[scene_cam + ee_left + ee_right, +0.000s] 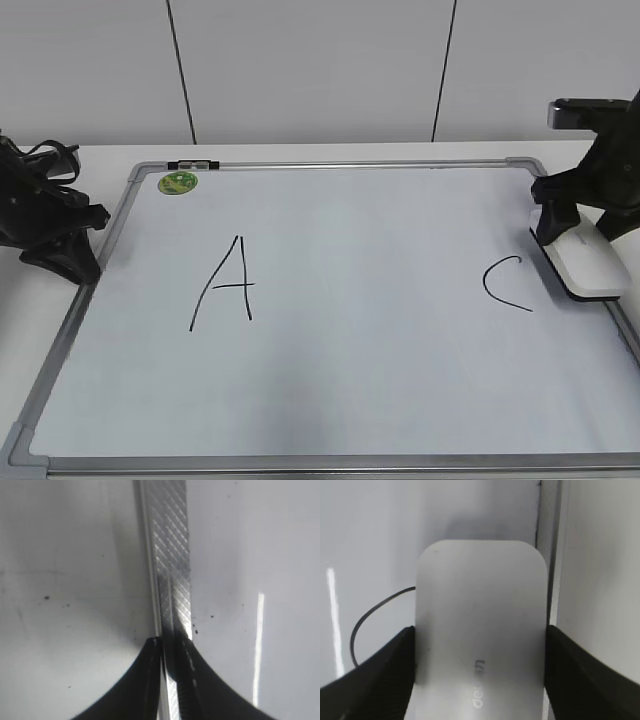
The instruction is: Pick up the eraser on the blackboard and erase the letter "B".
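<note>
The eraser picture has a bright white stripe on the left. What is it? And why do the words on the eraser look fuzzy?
In the right wrist view the stripe is lamp glare on the shiny whiteboard, and the eraser print is blurred, too close to the camera. The left wrist view shows similar glare right of the frame. The exterior view is evenly lit and sharp.

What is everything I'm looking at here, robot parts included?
large white dry-erase board with grey aluminium frame: one, white and grey, lying flat on the table.
hand-drawn black letter A: one, black, left half of the board.
hand-drawn black letter C: one, black, right half of the board.
small round green magnet: one, green, board's far left corner.
flat white plastic eraser: one, white, at the board's right edge beside the C.
white table: one, under the board.
left tool: one, black, jaws shut, over the frame's left rail.
right tool: one, black, fingers either side of the eraser.
</note>
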Robot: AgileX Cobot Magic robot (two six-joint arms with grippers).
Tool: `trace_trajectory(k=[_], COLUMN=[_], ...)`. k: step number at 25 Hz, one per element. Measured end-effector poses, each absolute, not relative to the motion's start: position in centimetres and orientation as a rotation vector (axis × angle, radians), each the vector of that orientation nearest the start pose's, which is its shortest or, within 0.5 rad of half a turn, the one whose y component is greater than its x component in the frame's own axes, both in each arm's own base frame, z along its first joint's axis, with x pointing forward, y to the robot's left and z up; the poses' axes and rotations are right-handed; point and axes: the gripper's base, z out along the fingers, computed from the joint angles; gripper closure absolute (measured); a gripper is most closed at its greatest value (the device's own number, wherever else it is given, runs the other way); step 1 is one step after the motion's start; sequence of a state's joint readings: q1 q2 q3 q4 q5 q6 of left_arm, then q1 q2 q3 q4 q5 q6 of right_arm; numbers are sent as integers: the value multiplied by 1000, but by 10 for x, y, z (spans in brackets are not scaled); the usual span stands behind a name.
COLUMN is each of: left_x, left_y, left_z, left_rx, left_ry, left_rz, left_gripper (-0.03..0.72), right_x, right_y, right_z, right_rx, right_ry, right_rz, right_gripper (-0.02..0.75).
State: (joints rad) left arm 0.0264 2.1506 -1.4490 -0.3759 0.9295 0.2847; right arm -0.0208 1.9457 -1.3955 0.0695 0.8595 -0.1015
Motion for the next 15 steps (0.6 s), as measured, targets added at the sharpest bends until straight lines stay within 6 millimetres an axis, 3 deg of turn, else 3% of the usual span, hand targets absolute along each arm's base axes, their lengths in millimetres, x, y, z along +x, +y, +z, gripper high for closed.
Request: trace_trajectory(k=[4, 15], left_x=[410, 410], left_y=[-16, -16], left_z=[125, 125], left_rx=[53, 53], left_ry=[3034, 3034], left_rz=[-454, -454], left_gripper=[629, 629], right_x=[402, 422], right_y=[-4, -5], right_z=[177, 165], right_rx=[-61, -44], right_ry=[2894, 2875], right_rz=[53, 45], right_gripper=[195, 195])
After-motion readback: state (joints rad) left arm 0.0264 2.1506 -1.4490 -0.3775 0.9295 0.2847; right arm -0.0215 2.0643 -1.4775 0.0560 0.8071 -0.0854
